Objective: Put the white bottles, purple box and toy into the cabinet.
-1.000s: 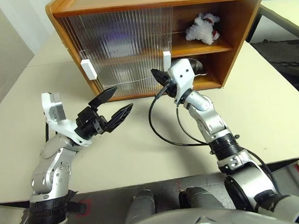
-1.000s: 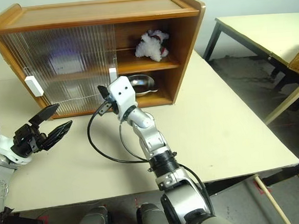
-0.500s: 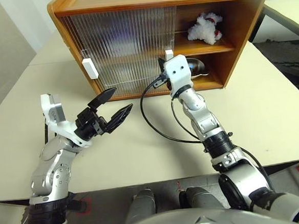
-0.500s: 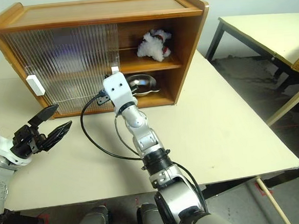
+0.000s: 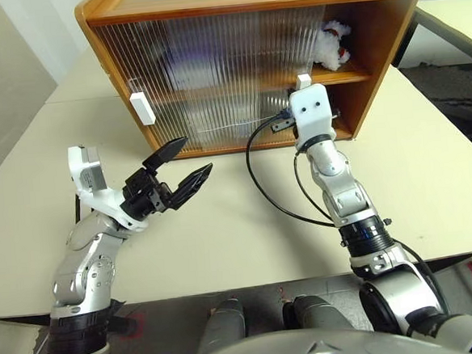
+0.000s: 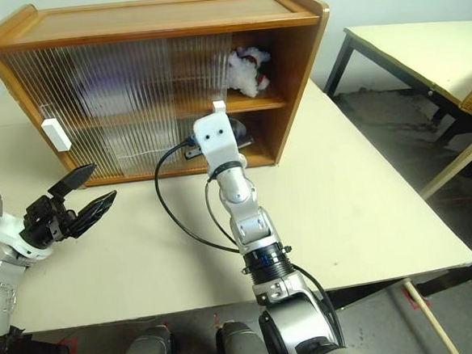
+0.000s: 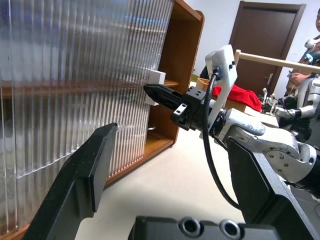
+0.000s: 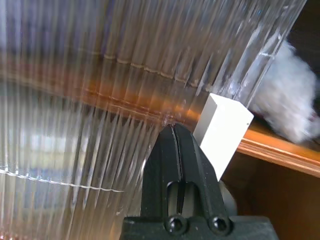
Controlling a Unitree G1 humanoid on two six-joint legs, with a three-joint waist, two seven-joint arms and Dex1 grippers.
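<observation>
Sliding of the cabinet point(image 5: 207, 1) door is judged the step in hand: the right gripper point(image 8: 173, 131), fingers pressed together w/ nothing held, is set against the ribbed door just beside its white handle point(image 8: 222, 129). The door is stiff, light, prob. smooth on its track; a push on the handle's side face is advised, not on the ribbed panel, which is slippery and may flex. The toy point(image 5: 331, 45) is seen on the middle shelf at the cabinet's right end, half hidden by the door edge; soft, featherlight, no care needed. A purple blur, likely the purple box, is made out behind the panes; the white bottles cannot be told. The left gripper point(image 5: 178, 170) is held spread wide and empty over the table point(image 5: 429, 163), near the cabinet's front left corner.
</observation>
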